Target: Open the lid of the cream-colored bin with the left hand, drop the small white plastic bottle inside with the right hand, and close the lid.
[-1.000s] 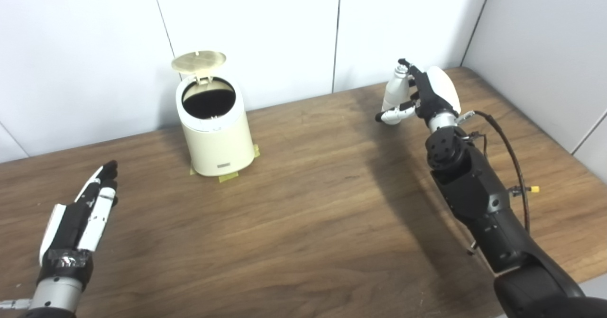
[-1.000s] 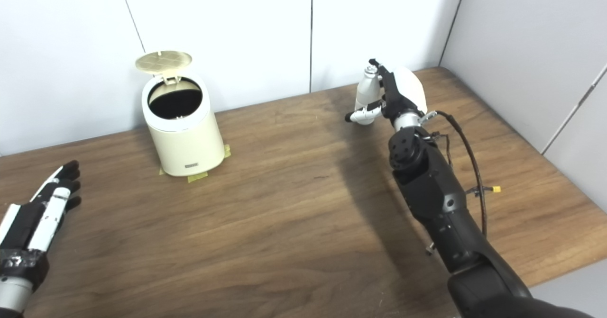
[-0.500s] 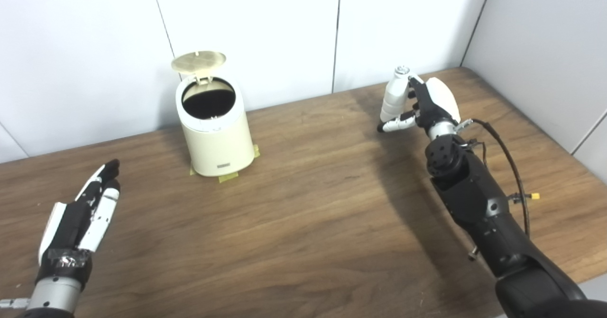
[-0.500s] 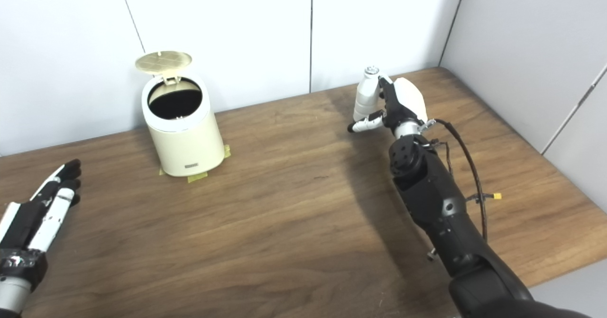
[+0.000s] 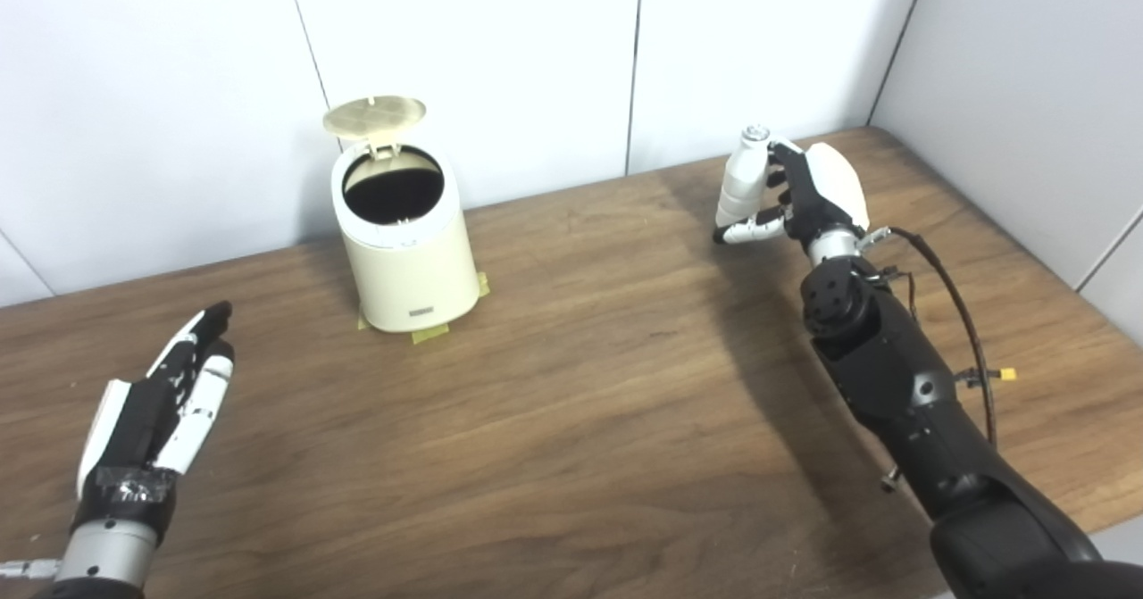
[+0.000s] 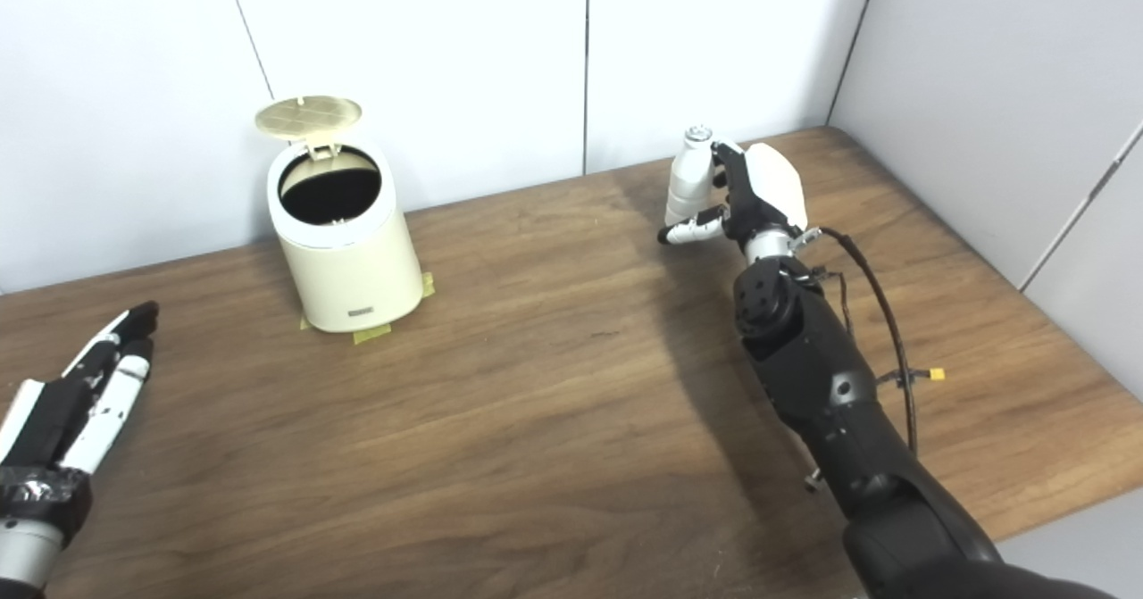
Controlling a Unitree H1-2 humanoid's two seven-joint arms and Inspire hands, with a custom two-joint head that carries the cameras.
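The cream-colored bin (image 5: 408, 258) stands at the back left of the table with its round lid (image 5: 374, 114) tipped up and its dark inside showing. My right hand (image 5: 808, 190) is at the back right, shut on the small white plastic bottle (image 5: 740, 183), which stands upright in its grasp; whether the bottle's base touches the table is unclear. My left hand (image 5: 154, 413) hovers low near the front left, open with fingers stretched flat, well away from the bin.
Yellow tape pieces (image 5: 429, 333) mark the bin's foot. White wall panels close the back and a grey wall (image 5: 1027, 90) closes the right side. A cable (image 5: 960, 295) loops beside my right forearm.
My right hand with the bottle dropped slightly and shifted a little, the bottle about as upright as before. My left hand slid a bit forward and right. The bin's lid stays up.
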